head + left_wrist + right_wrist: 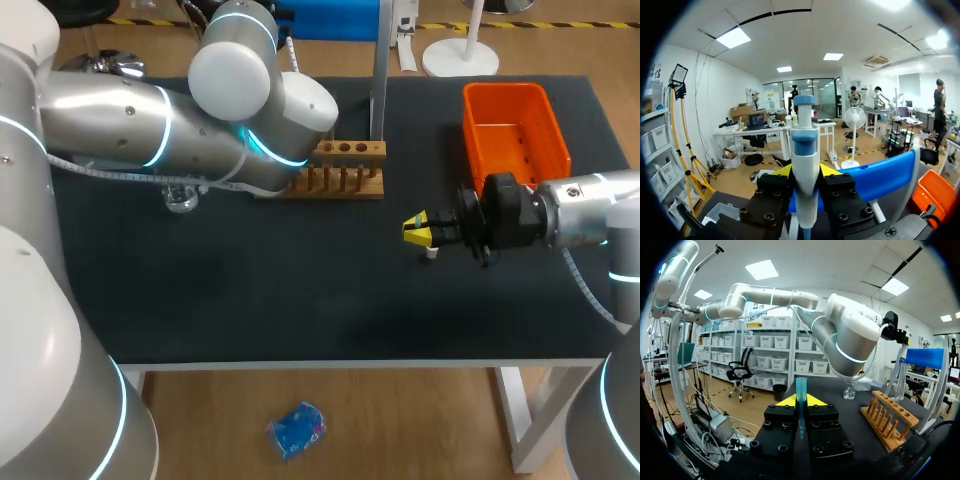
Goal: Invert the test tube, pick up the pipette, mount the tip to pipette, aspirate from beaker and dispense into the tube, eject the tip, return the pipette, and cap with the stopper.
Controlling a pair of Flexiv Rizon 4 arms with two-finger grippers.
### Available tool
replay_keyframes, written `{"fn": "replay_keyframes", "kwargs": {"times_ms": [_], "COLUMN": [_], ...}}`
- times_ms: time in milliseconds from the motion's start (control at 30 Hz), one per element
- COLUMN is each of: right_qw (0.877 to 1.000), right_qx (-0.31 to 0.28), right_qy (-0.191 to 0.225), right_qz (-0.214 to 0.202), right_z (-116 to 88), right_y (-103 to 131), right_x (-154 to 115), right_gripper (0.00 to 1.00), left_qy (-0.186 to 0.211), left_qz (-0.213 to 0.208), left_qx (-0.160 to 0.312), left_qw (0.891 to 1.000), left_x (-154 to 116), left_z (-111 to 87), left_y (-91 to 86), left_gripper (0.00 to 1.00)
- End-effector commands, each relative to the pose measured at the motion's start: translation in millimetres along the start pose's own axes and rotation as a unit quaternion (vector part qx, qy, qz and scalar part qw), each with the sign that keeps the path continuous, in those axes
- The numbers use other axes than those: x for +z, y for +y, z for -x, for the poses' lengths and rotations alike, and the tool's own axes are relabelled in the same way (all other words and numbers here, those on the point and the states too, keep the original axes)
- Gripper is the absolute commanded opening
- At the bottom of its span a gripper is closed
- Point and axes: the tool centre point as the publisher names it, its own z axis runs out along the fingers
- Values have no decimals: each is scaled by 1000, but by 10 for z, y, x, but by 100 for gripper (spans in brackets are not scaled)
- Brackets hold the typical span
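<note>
So the right pincer (420, 231) is closed narrow on the pipette tip (801, 390). Both yellow tips press it from either side, and the pipette tip stands upright between them with its top sticking out above the fingers. That pincer sits over the right half of the table (250, 300), just near-side of the orange bin (515, 130) and to the right of the wooden rack (340, 170).

The left pincer (806, 172) is clamped on the pipette (805, 150), fingers set a bit wider around its white and blue body, plunger end pointing up. From above you can't see that pincer, since the left arm (150, 120) covers it. The beaker (182, 197) peeks out under that arm, far left of the rack.
</note>
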Motion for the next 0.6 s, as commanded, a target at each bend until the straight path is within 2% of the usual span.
{"fn": "replay_keyframes", "kwargs": {"times_ms": [33, 167, 300, 400, 433, 467, 533, 600], "right_qw": [1000, 1000, 1000, 1000, 1000, 1000, 1000, 1000], "right_qx": [0, 0, 0, 0, 0, 0, 0, 0], "right_qy": [-1, -1, -1, -1, -1, -1, -1, -1], "right_qz": [-1, -1, -1, -1, -1, -1, -1, -1], "right_z": [-8, -8, -8, -8, -8, -8, -8, -8], "right_y": [7, 7, 7, 7, 7, 7, 7, 7], "right_x": [-2, -2, -2, -2, -2, -2, -2, -2], "right_gripper": [0, 0, 0, 0, 0, 0, 0, 0], "left_qy": [35, 81, 149, 206, 241, 245, 294, 321], "left_qz": [-7, -30, -52, -67, -68, -69, -69, -69], "left_qx": [-2, 11, 14, 6, -1, 0, -1, 7], "left_qw": [999, 996, 987, 976, 968, 967, 953, 945], "left_x": [-218, -444, -720, -962, -1062, -1110, -1245, -1380], "left_z": [67, 7, -19, -46, -58, -68, -105, -161], "left_y": [-35, -35, -71, -117, -139, -151, -172, -186], "left_gripper": [0, 0, 0, 0, 0, 0, 0, 0]}}
